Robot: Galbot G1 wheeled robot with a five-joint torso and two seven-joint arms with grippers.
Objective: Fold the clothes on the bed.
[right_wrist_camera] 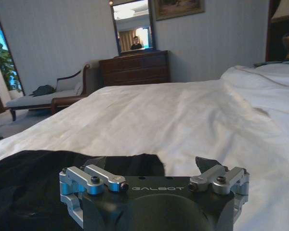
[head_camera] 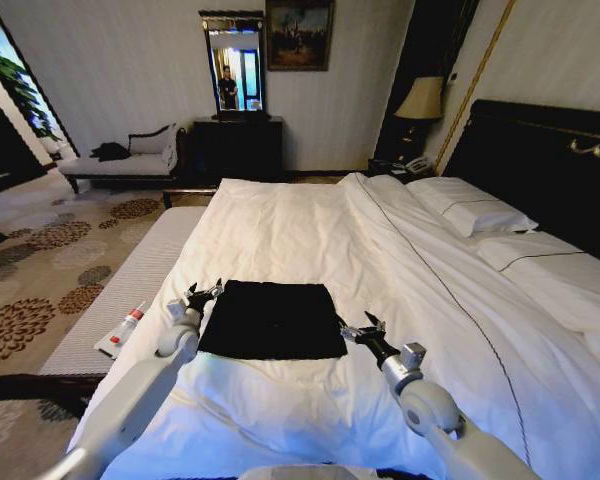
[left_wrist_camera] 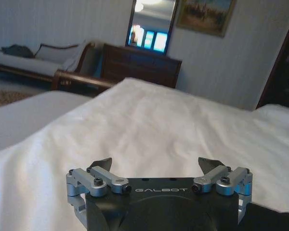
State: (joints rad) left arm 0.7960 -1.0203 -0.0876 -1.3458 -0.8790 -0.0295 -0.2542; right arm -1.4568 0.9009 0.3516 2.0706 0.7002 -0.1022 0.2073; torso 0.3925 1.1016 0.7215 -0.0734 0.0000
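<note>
Black shirt (head_camera: 273,319) lies folded into a flat rectangle on the bed (head_camera: 310,230), btwn both hands. L hand (head_camera: 203,295) sits just beside shirt's left edge, fingers spread wide, holding nothing. R hand (head_camera: 363,327) is at shirt's right edge near its front corner, also wide, empty. Duvet (left_wrist_camera: 149,120) stretches ahead of both.

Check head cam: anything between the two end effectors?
Yes: the folded black T-shirt lies on the white duvet, between the left end effector and the right end effector, both open beside its edges.
</note>
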